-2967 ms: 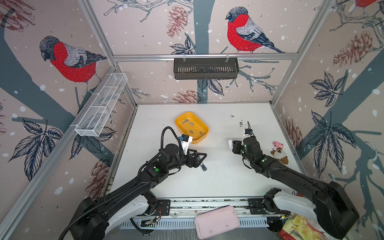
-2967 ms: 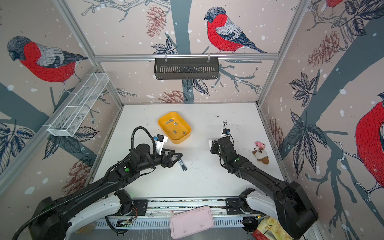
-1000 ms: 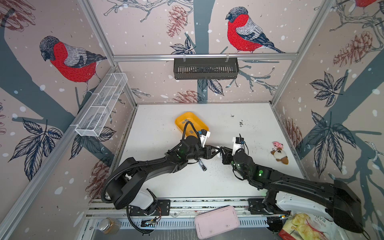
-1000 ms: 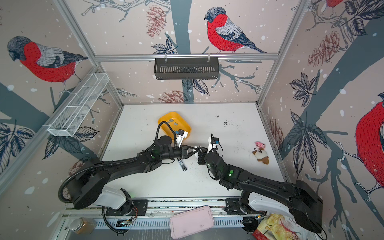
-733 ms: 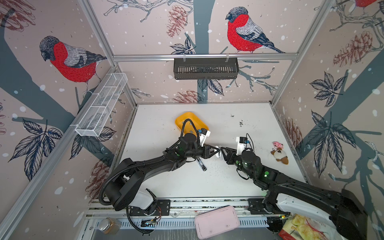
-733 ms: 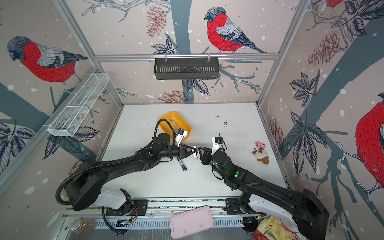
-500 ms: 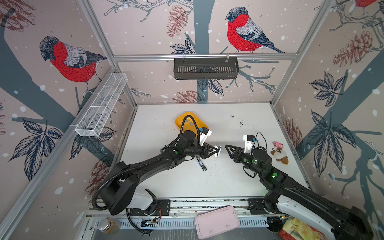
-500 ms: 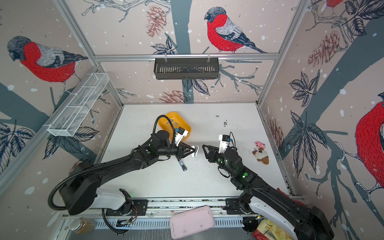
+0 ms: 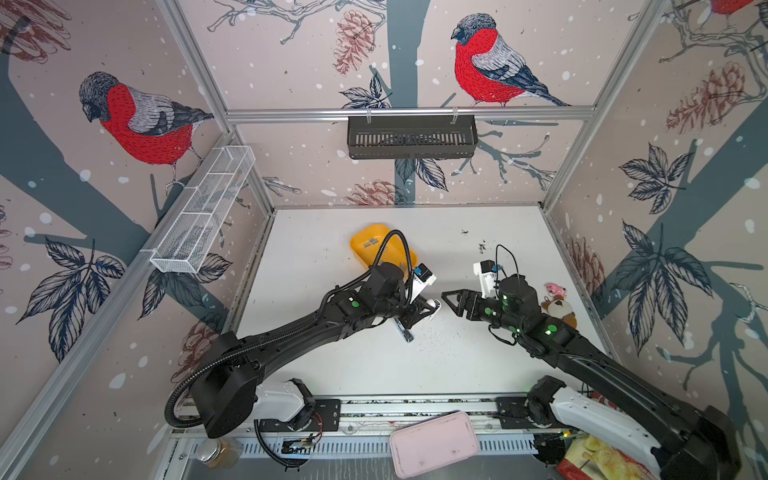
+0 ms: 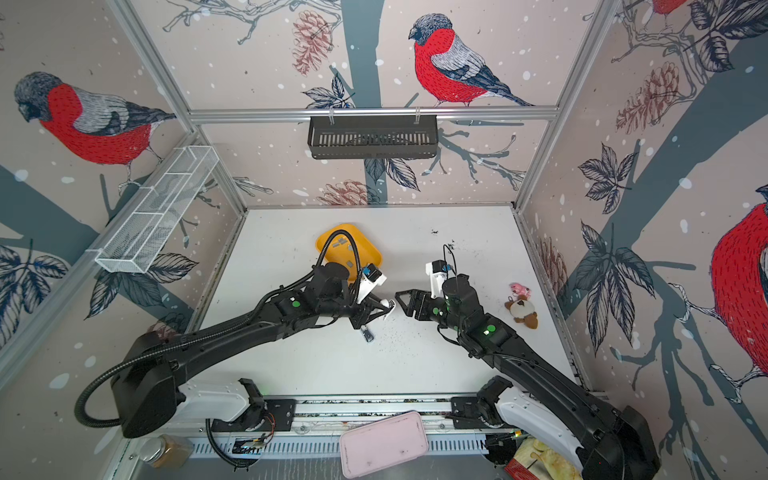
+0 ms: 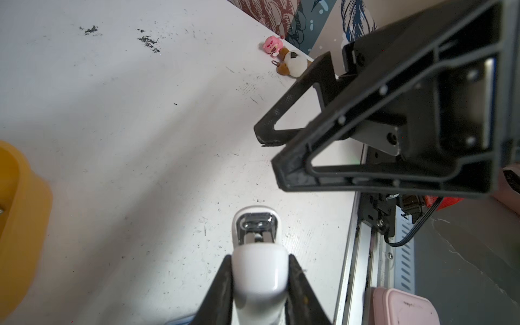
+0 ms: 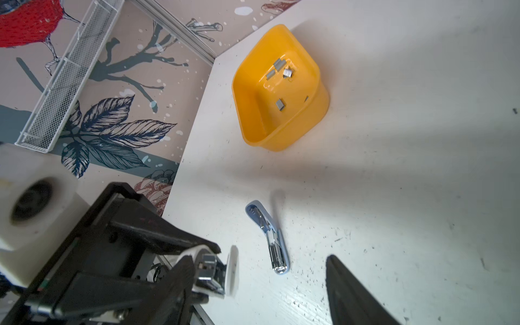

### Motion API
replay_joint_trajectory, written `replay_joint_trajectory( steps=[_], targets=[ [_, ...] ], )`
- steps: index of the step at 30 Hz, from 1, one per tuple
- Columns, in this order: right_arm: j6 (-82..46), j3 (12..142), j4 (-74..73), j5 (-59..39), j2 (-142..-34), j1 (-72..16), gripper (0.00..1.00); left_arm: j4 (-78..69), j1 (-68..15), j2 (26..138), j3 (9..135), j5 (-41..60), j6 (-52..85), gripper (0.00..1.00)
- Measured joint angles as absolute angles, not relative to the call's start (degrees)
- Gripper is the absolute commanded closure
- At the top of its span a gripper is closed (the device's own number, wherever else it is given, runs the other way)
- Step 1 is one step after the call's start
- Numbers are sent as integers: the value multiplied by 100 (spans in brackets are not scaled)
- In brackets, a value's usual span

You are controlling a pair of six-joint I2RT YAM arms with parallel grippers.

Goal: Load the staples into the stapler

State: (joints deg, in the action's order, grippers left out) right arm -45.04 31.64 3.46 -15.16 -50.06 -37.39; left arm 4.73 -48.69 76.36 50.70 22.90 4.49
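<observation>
A white mini stapler (image 9: 434,305) (image 11: 257,270) is held above the table with my left gripper (image 9: 424,309) (image 11: 259,263) shut on its body; its metal front (image 11: 256,225) points outward. My right gripper (image 9: 451,303) (image 12: 257,261) hangs open just right of the stapler (image 12: 215,271), apart from it, and holds nothing. Several small grey staples (image 12: 280,66) (image 9: 372,243) lie in the yellow tray (image 9: 357,249) (image 12: 253,140) behind the left arm. In both top views the left arm covers part of the tray.
A blue and chrome stapler piece (image 9: 405,332) (image 12: 271,242) lies on the table below the left gripper. Two small plush toys (image 9: 557,301) sit at the right. A pink box (image 9: 434,442) rests past the front rail. Black specks dot the table.
My right gripper let go of the white stapler, opened wide and is now higher. The left gripper has moved to the stapler and closed on it.
</observation>
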Motion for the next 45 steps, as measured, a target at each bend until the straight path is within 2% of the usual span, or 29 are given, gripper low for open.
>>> replay_joint_trajectory(
  steps=[16,28,45],
  targets=[
    [-4528,3041,21,-1597,-5618,-3837,21,279,-4890,7599,4917,2261,460,82],
    [-4633,3030,268,-1155,-5754,-3785,20,183,-4890,7424,4805,2204,604,84],
    [-4969,2731,-360,-1374,-5054,-3566,19,106,-4890,7354,4681,2237,617,84]
  ],
)
